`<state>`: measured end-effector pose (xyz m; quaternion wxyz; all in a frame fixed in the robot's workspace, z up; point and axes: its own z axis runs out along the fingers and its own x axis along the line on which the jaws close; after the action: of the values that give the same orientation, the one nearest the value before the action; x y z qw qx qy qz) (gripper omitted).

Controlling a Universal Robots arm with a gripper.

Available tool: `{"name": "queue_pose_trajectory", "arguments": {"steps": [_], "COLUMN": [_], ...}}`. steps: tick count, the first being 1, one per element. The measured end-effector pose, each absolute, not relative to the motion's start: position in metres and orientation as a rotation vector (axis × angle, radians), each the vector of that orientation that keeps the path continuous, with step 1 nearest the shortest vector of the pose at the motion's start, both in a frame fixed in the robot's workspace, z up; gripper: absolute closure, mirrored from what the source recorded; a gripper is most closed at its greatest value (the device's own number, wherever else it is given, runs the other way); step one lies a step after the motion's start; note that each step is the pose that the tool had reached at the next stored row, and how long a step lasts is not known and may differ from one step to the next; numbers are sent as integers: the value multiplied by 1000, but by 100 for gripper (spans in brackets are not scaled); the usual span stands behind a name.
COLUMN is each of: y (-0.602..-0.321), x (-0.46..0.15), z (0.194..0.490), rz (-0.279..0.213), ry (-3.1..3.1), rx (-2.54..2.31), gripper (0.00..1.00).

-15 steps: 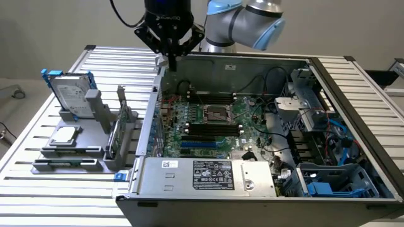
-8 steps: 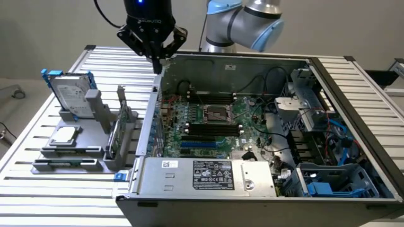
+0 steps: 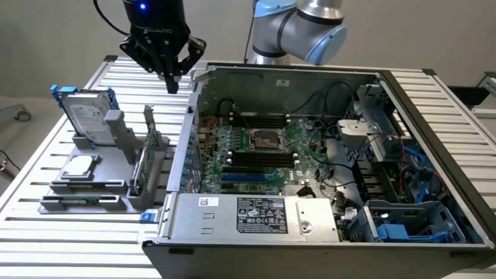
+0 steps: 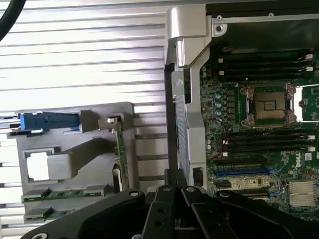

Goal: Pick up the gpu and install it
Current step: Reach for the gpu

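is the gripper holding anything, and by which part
Nothing is held. The gripper is shut and empty in the air beside the computer case; the gpu stands untouched in its grey holder.

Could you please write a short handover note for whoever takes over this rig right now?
Gripper: shut and holding nothing. It hovers above the gap between the grey parts holder and the open computer case.
gpu: stands on edge in the holder, on the exterior view's left of the case. Nothing is touching it.
Done: nothing that shows yet.
Left: the gpu is not yet picked up and not yet installed on the motherboard.
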<state>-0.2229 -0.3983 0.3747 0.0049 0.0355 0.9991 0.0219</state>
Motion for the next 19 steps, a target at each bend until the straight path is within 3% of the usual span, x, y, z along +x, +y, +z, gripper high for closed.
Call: {"name": "queue_pose_trajectory", "arguments": {"steps": [19], "y": [-398], "x": [-288], "z": [357], "rz": [53], "ry": [3155], "rx": [91], "gripper": [89]}}
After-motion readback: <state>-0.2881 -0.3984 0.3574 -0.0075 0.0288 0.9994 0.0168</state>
